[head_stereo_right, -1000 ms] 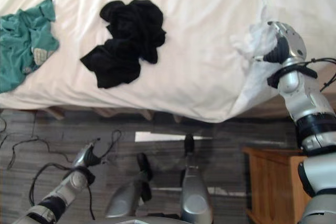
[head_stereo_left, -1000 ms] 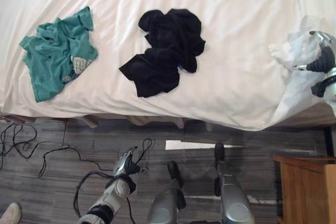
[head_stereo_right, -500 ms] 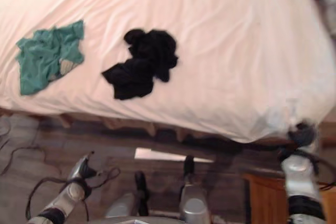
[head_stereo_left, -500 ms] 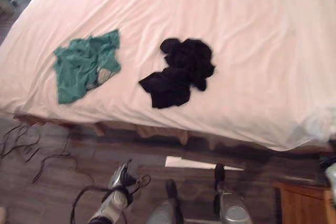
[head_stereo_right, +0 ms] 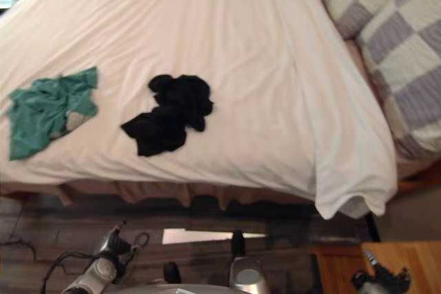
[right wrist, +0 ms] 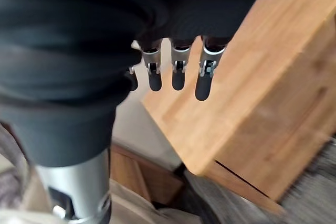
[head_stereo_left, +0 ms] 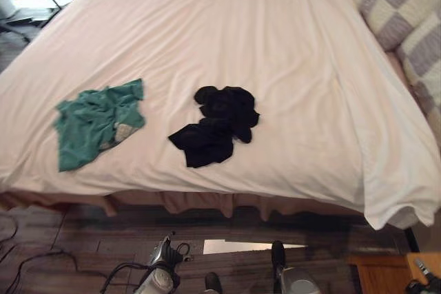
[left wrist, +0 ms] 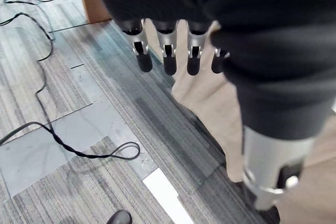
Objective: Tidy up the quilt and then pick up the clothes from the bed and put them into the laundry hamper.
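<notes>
A white quilt (head_stereo_left: 275,67) lies spread flat over the bed, one corner (head_stereo_left: 396,208) hanging over the near right edge. On it lie a crumpled green shirt (head_stereo_left: 93,125) at the left and a black heap of clothes (head_stereo_left: 217,125) near the middle. My left hand (head_stereo_left: 162,266) hangs low over the floor in front of the bed, its fingers (left wrist: 165,56) straight and holding nothing. At the lower right my right hand (head_stereo_right: 382,279) hangs beside a wooden nightstand, fingers (right wrist: 178,74) straight and likewise holding nothing.
Checked grey-and-cream pillows (head_stereo_right: 386,39) sit at the bed's right end. The wooden nightstand (right wrist: 262,93) stands on the floor at the bed's near right corner. Loose black cables (left wrist: 42,72) lie on the grey plank floor at the left.
The camera has tilted up to take in the whole bed. My right hand has let go of the quilt's corner and dropped beside the nightstand; the corner now hangs over the bed's edge.
</notes>
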Robot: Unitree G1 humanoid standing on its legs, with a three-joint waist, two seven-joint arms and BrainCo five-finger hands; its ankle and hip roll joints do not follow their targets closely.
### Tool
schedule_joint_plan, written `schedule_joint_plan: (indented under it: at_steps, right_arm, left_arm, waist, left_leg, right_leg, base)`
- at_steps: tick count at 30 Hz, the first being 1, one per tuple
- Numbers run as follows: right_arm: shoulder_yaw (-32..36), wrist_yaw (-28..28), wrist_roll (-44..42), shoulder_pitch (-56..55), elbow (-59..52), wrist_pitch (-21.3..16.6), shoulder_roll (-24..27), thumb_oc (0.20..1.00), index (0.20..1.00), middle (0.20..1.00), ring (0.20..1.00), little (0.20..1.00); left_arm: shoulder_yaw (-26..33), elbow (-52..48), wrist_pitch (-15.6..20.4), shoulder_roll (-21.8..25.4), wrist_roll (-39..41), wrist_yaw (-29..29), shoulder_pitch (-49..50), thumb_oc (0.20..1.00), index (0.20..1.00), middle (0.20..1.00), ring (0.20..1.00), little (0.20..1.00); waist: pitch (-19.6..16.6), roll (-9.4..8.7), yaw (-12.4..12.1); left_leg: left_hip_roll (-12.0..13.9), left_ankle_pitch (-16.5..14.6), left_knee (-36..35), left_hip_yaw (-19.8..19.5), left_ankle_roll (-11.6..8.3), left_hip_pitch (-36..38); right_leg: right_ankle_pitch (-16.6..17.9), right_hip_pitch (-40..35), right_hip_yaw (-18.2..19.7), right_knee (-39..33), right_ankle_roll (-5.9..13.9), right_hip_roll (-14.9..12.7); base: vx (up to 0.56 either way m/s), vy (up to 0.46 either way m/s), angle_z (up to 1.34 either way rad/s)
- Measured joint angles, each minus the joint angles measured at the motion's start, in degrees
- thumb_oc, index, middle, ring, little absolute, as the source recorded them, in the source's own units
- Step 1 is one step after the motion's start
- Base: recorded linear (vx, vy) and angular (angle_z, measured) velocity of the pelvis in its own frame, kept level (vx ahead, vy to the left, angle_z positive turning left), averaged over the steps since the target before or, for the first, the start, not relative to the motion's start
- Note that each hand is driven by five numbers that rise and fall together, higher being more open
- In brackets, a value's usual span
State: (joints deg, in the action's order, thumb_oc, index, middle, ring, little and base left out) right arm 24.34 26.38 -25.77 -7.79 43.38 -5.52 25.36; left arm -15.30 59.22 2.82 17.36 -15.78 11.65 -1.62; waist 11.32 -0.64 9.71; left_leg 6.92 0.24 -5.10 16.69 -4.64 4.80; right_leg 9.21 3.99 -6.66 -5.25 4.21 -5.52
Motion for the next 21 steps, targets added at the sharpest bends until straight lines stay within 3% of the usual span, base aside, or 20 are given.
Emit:
schedule_joint_plan:
  at_steps: [2, 4, 5, 6, 7, 8, 9, 12, 15, 19, 21]
  right_arm:
    - [-1.09, 1.15, 0.33, 2.05, -3.81, -2.18, 2.49, 0.2, 0.2, 0.2, 0.2, 0.2]
    - [-3.7, 1.17, 1.38, 4.28, -4.71, -1.31, 6.09, 0.2, 0.2, 0.2, 0.2, 0.2]
    - [-7.68, 0.79, 6.17, 8.12, -4.65, -2.2, 13.12, 0.2, 0.2, 0.2, 0.2, 0.2]
    - [-7.53, 0.74, 8.06, 10.33, -4.74, -1.88, 14.12, 0.2, 0.2, 0.2, 0.2, 0.2]
    - [-15.93, -0.51, 11.56, 15.91, -2.45, 1.45, 19.33, 0.2, 0.2, 0.2, 0.2, 0.2]
    - [-24.36, -2.88, 15.89, 20.13, -3.36, 1.61, 26.62, 0.2, 0.2, 0.2, 0.2, 0.2]
    - [-24.42, -3.15, 19.37, 23.59, -5.24, 0.68, 28.55, 0.2, 0.2, 0.2, 0.2, 0.2]
    - [-31.86, -4.17, 23.03, 41.55, -4.74, 1.45, 30.45, 0.2, 0.2, 0.2, 0.2, 0.2]
    - [-34.82, -4.13, 23.57, 57.59, 0.9, 0.5, 31.9, 0.2, 0.2, 0.2, 0.2, 0.2]
    - [-36.01, -6.01, 22.21, 58.75, 12.43, 1.45, 27.24, 0.2, 0.2, 0.2, 0.2, 0.2]
    - [-30.32, -6.64, 19.96, 51.46, 14.48, 1.97, 23.37, 0.2, 0.2, 0.2, 0.2, 0.2]
  left_arm:
    - [-0.03, 1.61, -0.37, -0.12, -0.04, -0.03, 0.04, 1.0, 1.0, 1.0, 1.0, 1.0]
    - [0.05, 3.23, -0.27, -0.2, -0.02, 0.01, 0.27, 1.0, 1.0, 1.0, 1.0, 1.0]
    - [0.16, 4.8, -0.77, -0.73, 0.02, -0.13, 0.48, 1.0, 1.0, 1.0, 1.0, 1.0]
    - [0.23, 4.77, -0.72, -0.73, 0.02, -0.13, 0.54, 1.0, 1.0, 1.0, 1.0, 1.0]
    - [-0.23, 5.25, -0.66, -0.7, 0.03, -0.23, 1.43, 1.0, 1.0, 1.0, 1.0, 1.0]
    - [-1.58, 6.59, -0.73, -1.02, -0.01, -0.39, 1.22, 1.0, 1.0, 1.0, 1.0, 1.0]
    - [-2.25, 6.31, -0.69, -1.41, 0.03, -0.26, 1.04, 1.0, 1.0, 1.0, 1.0, 1.0]
    - [-7.79, 5.53, -0.15, -0.61, -0.12, -0.46, -0.56, 1.0, 1.0, 1.0, 1.0, 1.0]
    - [-8.99, 2.41, 1.06, -0.75, -0.06, -0.45, -5.92, 1.0, 1.0, 1.0, 1.0, 1.0]
    - [-8.93, 2.58, 0.9, -0.85, 0.45, -0.28, -8.37, 1.0, 1.0, 1.0, 1.0, 1.0]
    - [-8.88, 3.24, 0.64, -1.28, 1.63, -0.26, -8.94, 1.0, 1.0, 1.0, 1.0, 1.0]
  waist:
    - [-0.17, -0.55, 1.01]
    - [-0.13, -0.95, 1.02]
    - [-0.23, -0.76, 1.0]
    - [-0.16, -1.19, 0.7]
    - [0.0, -1.31, 1.01]
    - [0.01, -0.46, 1.2]
    - [0.34, -0.04, 0.97]
    - [1.89, 0.54, 0.9]
    - [7.39, 2.98, -2.64]
    - [10.3, 4.42, -5.23]
    - [11.57, 4.42, -5.04]
  left_leg:
    - [0.25, -0.16, 0.0, 1.45, 0.04, 0.66]
    - [0.27, -0.28, 0.01, 2.26, -0.13, 1.34]
    - [0.44, -0.36, 0.01, 4.04, -0.13, 1.5]
    - [0.53, -0.3, 0.02, 3.65, -0.2, 1.34]
    - [0.49, -0.35, 0.03, 4.43, -0.24, 1.12]
    - [0.29, -0.37, 0.03, 5.21, -0.21, 0.56]
    - [0.34, 0.09, 0.1, 4.17, -0.01, -0.91]
    - [0.19, 0.5, 1.42, 4.3, 0.04, -4.03]
    - [-0.58, 2.37, 2.04, 2.94, -0.12, -8.08]
    - [-0.21, 3.03, 1.98, 1.46, -0.23, -9.82]
    - [-0.24, 2.98, 1.8, 1.23, -0.21, -9.77]
  right_leg:
    - [0.1, 0.19, 1.19, -0.03, 0.14, 0.37]
    - [0.11, 0.13, 2.09, -0.03, 0.15, 0.73]
    - [0.2, 0.83, 3.41, -0.02, 0.21, 0.98]
    - [0.2, 0.81, 3.19, -0.02, 0.22, 1.17]
    - [0.38, 1.25, 3.79, -0.02, 0.45, 1.27]
    - [0.62, 2.46, 4.25, -0.01, 0.83, 0.99]
    - [0.66, 2.97, 3.42, 0.15, 0.84, 0.81]
    - [1.26, 6.15, 3.06, 0.1, 1.51, 0.58]
    - [3.63, 9.35, 2.54, 0.33, 0.78, -0.24]
    - [3.83, 10.33, 1.41, 0.35, -0.5, -0.01]
    - [4.11, 10.07, 0.86, 0.37, -0.98, -0.15]
  base:
    - [-0.01, 0.019, -0.37]
    - [-0.02, -0.001, -0.38]
    - [-0.06, -0.02, -0.37]
    - [-0.06, -0.02, -0.41]
    - [-0.09, -0.067, -0.29]
    - [-0.09, -0.061, -0.14]
    - [-0.13, -0.065, 0.01]
    - [-0.12, -0.014, 0.04]
    - [-0.1, -0.033, 0.28]
    - [-0.06, -0.015, 0.17]
    - [-0.03, 0.018, 0.11]
